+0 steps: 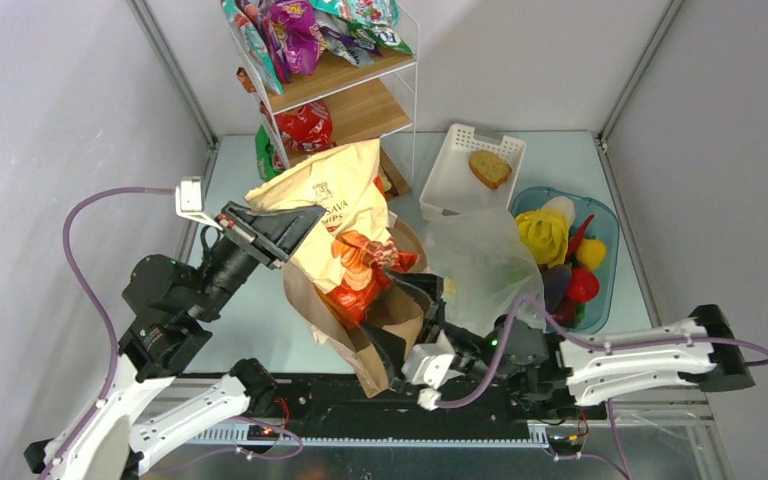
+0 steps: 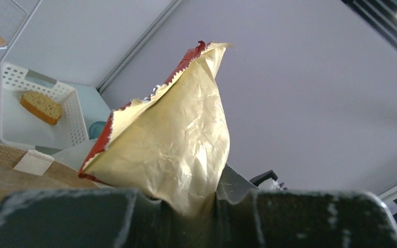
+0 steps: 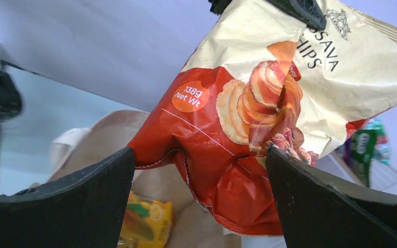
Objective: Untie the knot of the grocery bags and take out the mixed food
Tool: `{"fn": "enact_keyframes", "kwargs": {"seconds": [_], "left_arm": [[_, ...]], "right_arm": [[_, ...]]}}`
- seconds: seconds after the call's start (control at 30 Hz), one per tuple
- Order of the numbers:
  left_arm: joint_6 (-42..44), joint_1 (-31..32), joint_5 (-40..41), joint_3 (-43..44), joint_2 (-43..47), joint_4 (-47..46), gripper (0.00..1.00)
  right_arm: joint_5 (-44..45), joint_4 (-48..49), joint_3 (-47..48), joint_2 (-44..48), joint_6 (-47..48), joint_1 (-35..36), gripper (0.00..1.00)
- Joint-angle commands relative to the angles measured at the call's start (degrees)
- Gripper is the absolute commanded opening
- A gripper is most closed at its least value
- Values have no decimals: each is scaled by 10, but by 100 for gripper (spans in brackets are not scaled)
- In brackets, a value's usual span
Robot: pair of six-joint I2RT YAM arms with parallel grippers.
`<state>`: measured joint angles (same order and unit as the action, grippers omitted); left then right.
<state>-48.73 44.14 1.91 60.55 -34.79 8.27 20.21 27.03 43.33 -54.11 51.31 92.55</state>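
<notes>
The right hand (image 1: 403,315) gapes wide at the mouth of the creased brown paper bag (image 1: 310,310). Above it, the left hand (image 1: 282,232) pinches the side of a glossy, crinkled chips packet (image 1: 345,235). Beyond, the limp clear plastic bag (image 1: 480,260) slumps on the counter (image 1: 250,305) beside a blue-tinted tub (image 1: 608,232).

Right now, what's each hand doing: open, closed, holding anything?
Left hand: closed on the side of the chip bag.
Right hand: open, holding nothing; the chip bag hangs between its fingers.
</notes>
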Motion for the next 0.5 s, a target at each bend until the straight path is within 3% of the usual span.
{"fn": "enact_keyframes", "kwargs": {"seconds": [0.0,0.2,0.47], "left_arm": [[-45,-1,38,34,13,-59,0],[-57,-1,60,42,27,-51,0],[-39,-1,95,73,27,-31,0]], "right_arm": [[64,241,-25,-60,187,5,99],[88,482,-37,-178,346,1,99],[81,531,-35,-213,405,-9,99]]}}
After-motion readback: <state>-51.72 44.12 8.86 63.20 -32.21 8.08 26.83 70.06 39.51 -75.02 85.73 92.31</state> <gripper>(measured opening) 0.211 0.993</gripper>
